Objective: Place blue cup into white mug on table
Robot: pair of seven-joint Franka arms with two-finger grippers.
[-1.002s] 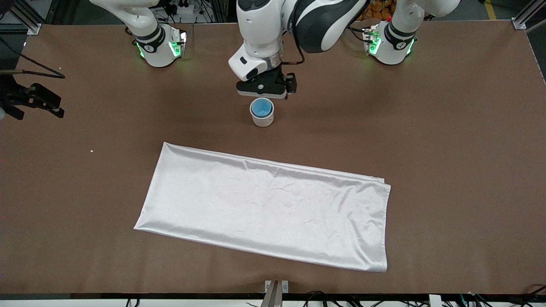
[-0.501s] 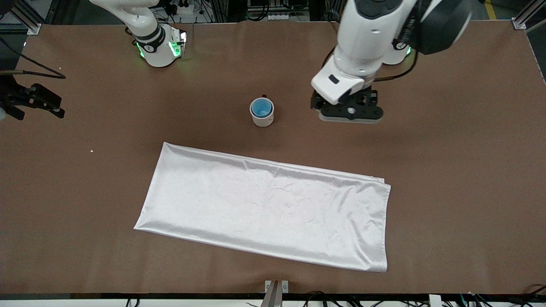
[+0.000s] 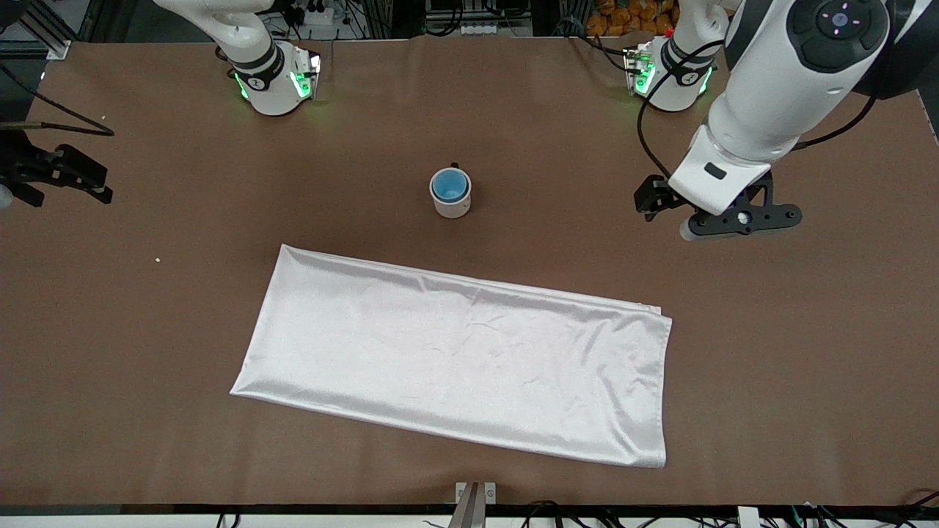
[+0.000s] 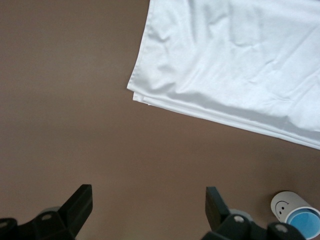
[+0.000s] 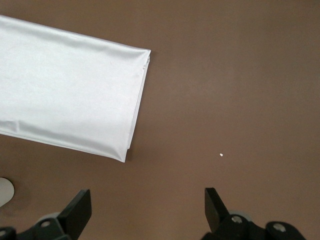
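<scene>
The blue cup [image 3: 449, 185] sits inside the white mug [image 3: 451, 206], which stands upright on the brown table [image 3: 807, 367], between the arms' bases and the cloth. My left gripper [image 3: 741, 223] hangs open and empty over bare table, well off toward the left arm's end from the mug. In the left wrist view its gripper [image 4: 148, 199] frames bare table, with the mug [image 4: 295, 201] and blue cup [image 4: 303, 223] off beside one finger. My right gripper [image 5: 147, 200] waits open and empty high over bare table; a sliver of the mug [image 5: 4, 192] shows there.
A shiny white cloth [image 3: 455, 352] lies flat, nearer the front camera than the mug. A small white speck [image 3: 157, 259] lies toward the right arm's end. Dark hardware with a cable [image 3: 55, 170] juts in at that end's edge.
My left gripper has swung away from just above the mug toward the left arm's end of the table, open and empty. Cup and mug have not moved.
</scene>
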